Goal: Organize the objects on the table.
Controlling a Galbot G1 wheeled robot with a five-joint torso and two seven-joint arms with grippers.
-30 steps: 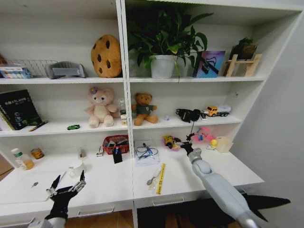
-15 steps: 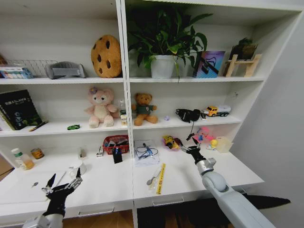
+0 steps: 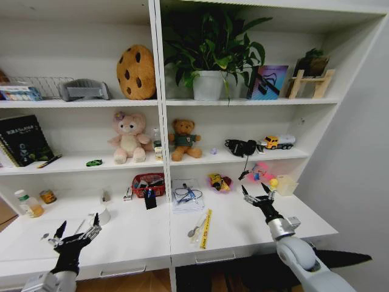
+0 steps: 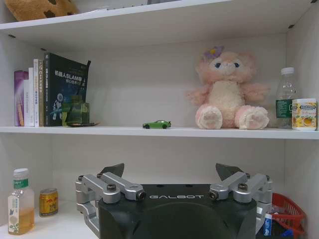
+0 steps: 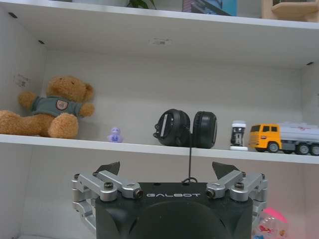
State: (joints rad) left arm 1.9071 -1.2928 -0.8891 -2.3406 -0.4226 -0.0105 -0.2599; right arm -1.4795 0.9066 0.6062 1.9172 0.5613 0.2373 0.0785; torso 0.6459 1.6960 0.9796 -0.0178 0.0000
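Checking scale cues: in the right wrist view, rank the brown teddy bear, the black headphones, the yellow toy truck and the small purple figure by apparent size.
1. Brown teddy bear
2. Black headphones and yellow toy truck: look alike, and the truck is cut by the edge, so unranked
3. Small purple figure

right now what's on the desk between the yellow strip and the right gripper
In the head view, only bare white desk lies between the yellow strip and the open right gripper.

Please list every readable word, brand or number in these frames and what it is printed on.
"GALBOT": on the left end effector body.
"GALBOT": on the right end effector body.
"SLAM": partly readable on the dark book; the other characters are too blurred.
Bottle and tub labels: too small to read.
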